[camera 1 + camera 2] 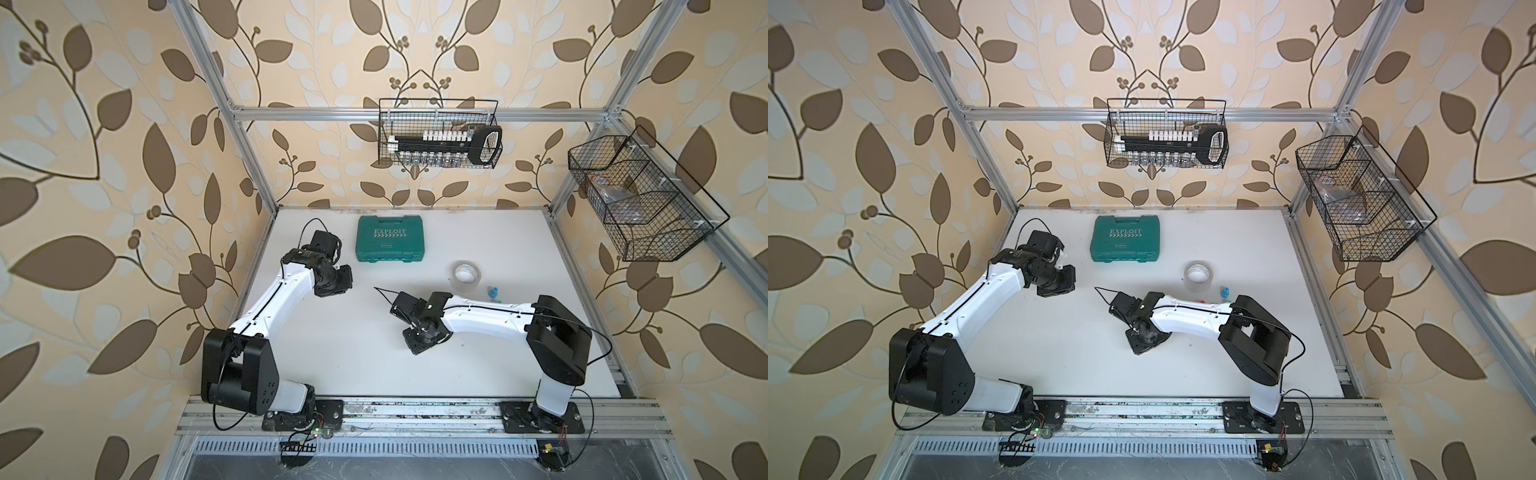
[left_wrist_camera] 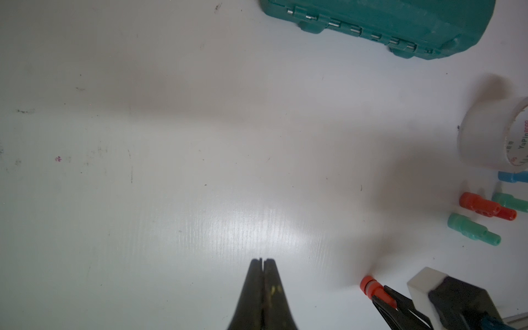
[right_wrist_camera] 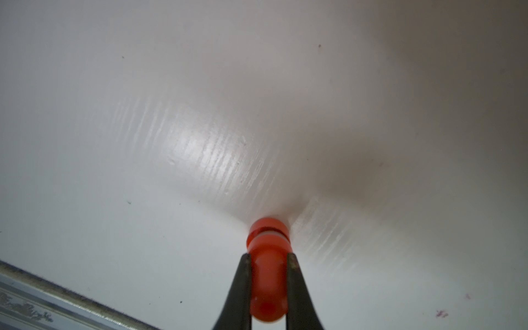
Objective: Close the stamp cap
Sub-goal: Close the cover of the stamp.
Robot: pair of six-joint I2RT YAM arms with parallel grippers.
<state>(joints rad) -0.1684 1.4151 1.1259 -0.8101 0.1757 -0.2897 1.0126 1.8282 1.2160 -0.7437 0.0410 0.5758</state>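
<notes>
My right gripper (image 3: 268, 257) is shut on a red stamp (image 3: 268, 285), held by its body and pointing down at the white table (image 3: 200, 114). The stamp's cap (image 3: 268, 225) is the end piece touching the table, with a thin pale seam between it and the body. The left wrist view shows the same stamp (image 2: 373, 287) in the right gripper (image 2: 383, 295), tip on the table. My left gripper (image 2: 263, 260) is shut and holds nothing, a short way to one side of the stamp. In both top views the arms' wrists hide the fingers and the held stamp.
Several loose stamps lie near the right arm: red (image 2: 485, 208), green (image 2: 471, 228), green (image 2: 511, 201) and blue (image 1: 493, 292). A tape roll (image 1: 465, 274) sits beside them. A teal case (image 1: 390, 244) lies at the back. Wire baskets (image 1: 440, 133) (image 1: 636, 199) hang on the frame.
</notes>
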